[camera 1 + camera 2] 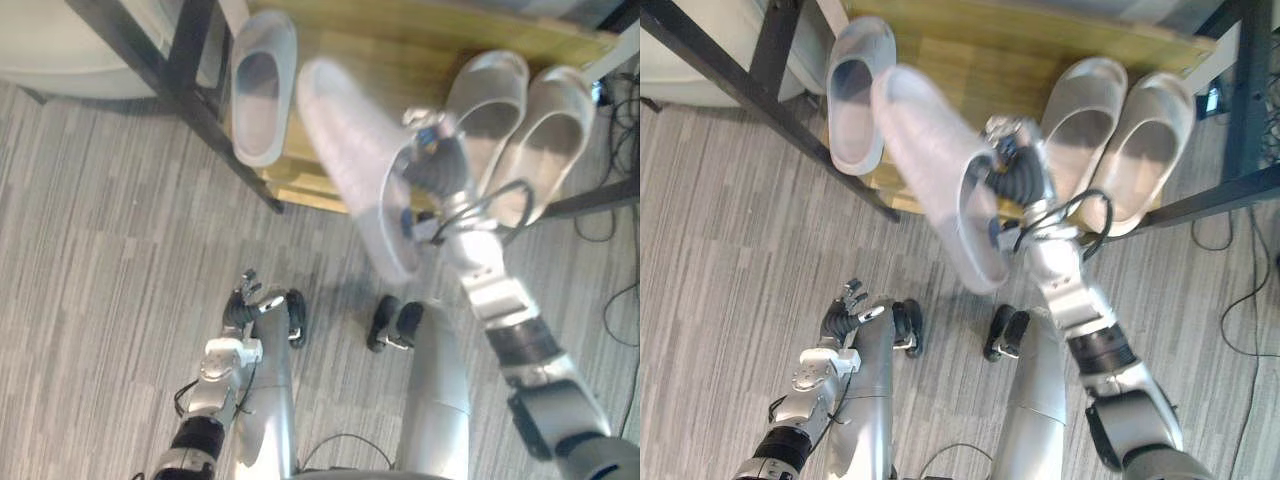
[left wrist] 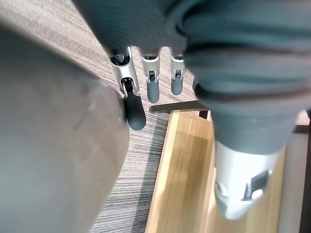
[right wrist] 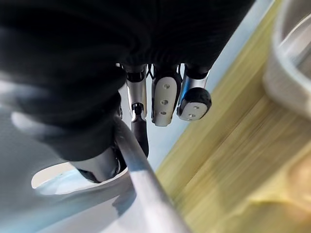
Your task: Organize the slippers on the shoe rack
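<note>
The shoe rack (image 1: pixel 390 40) has a wooden shelf board carried on a black frame (image 1: pixel 190 100) and stands on a grey striped floor (image 1: pixel 100 250). The left slipper (image 1: pixel 262 90) lies at the shelf's left end, opening upward. At the right end, the middle slipper (image 1: pixel 488 100) and the right slipper (image 1: pixel 555 130) lie side by side, close together.

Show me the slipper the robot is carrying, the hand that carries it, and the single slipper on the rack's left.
Carried slipper (image 1: pixel 345 140): left eye view, on its upper.
Right hand (image 1: pixel 440 168): left eye view, on its dark cover.
Single slipper (image 1: pixel 258 95): left eye view, on its insole.
</note>
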Controlling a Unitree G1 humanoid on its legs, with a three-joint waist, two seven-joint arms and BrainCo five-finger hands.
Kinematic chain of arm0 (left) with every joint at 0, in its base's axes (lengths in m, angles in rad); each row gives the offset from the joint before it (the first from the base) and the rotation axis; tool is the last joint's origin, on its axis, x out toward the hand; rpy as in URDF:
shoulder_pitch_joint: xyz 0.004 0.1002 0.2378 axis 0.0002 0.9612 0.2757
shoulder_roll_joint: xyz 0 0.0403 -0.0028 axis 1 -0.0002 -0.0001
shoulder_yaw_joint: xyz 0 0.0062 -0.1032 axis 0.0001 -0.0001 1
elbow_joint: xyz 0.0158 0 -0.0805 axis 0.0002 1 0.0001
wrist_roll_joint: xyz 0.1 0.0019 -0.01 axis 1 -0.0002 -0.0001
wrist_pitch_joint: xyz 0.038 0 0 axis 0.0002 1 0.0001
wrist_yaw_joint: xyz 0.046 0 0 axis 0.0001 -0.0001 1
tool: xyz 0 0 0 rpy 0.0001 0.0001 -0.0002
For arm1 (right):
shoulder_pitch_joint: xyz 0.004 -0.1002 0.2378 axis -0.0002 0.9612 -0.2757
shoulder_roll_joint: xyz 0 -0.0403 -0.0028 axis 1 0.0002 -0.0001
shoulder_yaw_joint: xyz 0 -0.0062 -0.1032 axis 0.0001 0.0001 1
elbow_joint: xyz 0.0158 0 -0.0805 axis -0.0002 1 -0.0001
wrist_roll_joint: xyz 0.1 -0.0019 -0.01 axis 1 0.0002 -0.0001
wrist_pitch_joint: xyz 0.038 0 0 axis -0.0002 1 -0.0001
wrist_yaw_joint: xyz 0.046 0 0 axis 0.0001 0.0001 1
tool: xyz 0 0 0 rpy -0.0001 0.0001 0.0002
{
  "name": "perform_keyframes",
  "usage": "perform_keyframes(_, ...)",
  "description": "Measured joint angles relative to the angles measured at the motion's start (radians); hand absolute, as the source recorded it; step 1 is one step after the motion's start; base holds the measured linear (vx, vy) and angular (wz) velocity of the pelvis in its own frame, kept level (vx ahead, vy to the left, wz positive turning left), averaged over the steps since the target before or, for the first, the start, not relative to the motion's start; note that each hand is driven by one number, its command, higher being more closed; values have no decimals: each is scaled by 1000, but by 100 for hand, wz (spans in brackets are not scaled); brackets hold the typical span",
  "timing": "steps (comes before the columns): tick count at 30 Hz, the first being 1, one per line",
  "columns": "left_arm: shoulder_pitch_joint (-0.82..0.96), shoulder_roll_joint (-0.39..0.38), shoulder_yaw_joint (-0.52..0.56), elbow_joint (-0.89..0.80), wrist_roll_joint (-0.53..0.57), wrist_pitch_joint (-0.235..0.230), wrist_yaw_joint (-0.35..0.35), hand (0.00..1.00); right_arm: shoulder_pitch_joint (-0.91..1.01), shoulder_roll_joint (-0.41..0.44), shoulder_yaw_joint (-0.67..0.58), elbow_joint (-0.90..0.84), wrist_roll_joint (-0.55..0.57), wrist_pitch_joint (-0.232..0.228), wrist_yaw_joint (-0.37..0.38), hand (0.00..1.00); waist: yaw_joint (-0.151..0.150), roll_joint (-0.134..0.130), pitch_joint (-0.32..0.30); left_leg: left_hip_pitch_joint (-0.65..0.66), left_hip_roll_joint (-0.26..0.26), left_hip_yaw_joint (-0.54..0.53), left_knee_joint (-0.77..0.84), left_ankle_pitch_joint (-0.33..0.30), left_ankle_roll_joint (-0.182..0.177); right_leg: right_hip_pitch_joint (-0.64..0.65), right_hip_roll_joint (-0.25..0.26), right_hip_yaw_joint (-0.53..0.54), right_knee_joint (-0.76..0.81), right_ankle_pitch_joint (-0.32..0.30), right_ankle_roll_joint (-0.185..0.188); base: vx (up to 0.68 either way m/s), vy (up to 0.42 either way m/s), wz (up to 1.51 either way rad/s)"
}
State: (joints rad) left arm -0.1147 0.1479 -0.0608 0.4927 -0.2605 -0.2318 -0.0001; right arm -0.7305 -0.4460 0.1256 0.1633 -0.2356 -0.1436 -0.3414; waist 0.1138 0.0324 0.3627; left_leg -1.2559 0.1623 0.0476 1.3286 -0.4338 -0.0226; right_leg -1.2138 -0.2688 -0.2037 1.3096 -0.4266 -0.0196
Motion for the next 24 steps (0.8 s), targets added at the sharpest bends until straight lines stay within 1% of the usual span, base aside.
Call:
perform_keyframes(1, 3, 0, -2, -16, -9, -1, -4, 0, -38, -1, -6, 35, 0, 10, -27, 100, 4, 0, 0, -16, -4, -1, 6, -1, -2, -17, -10, -2, 15, -8, -4, 59, -38, 11)
perform_keyframes(3, 8, 1, -3, -31, -17, -1, -5, 0, -71, 0, -6, 64, 0, 20, -38, 100, 7, 0, 0, -27, -5, -2, 7, -1, -2, -28, -12, -3, 19, -12, -4, 50, -24, 8)
perform_keyframes(4, 10, 2, -4, -40, -18, -3, -5, 0, -104, -1, -6, 107, 0, 26, -54, 100, 10, 0, 0, -36, -5, -5, 7, 0, -3, -35, -13, -6, 21, -13, -5, 49, -16, 5)
perform_keyframes(8, 15, 5, -11, -60, -29, -4, -4, 0, -182, -4, -7, 209, 2, 48, -74, 100, 16, 0, 0, -53, -4, -10, 11, 0, -4, -47, -14, -12, 26, -18, -8, 34, -3, 3)
perform_keyframes(11, 27, 14, -20, -90, -39, -5, -4, 0, -235, -10, -6, 261, 5, 62, -85, 100, 24, 0, 0, -73, -7, -17, 15, 0, -5, -59, -19, -19, 32, -23, -7, 45, 7, 9)
perform_keyframes(14, 28, 18, -38, -105, -50, -6, -4, 0, -279, -9, -4, 326, 11, 66, -91, 100, 32, 0, 0, -85, -16, -21, 20, 1, -6, -66, -30, -22, 43, -29, -14, 49, 19, 12)
perform_keyframes(17, 30, 19, -52, -122, -58, -9, -4, 0, -334, -9, -3, 406, 12, 79, -92, 100, 48, 0, 0, -100, -18, -26, 23, 1, -7, -75, -33, -28, 47, -32, -13, 43, 15, 6)
perform_keyframes(21, 30, 25, -68, -131, -68, -15, -4, 0, -393, -8, 0, 496, 20, 97, -92, 100, 53, -1, 0, -110, -27, -28, 26, 2, -8, -82, -46, -32, 55, -36, -15, 48, 25, 7)
perform_keyframes(22, 30, 27, -74, -131, -76, -17, -3, 0, -401, -7, 1, 510, 20, 101, -93, 0, 53, -1, 0, -111, -31, -29, 27, 2, -9, -82, -48, -33, 57, -38, -16, 46, 20, 9)
perform_keyframes(24, 30, 28, -80, -131, -78, -19, -3, 0, -421, -7, 1, 535, 22, 105, -98, 0, 53, -1, -1, -112, -37, -31, 29, 2, -9, -82, -56, -35, 64, -42, -16, 40, 16, 10)
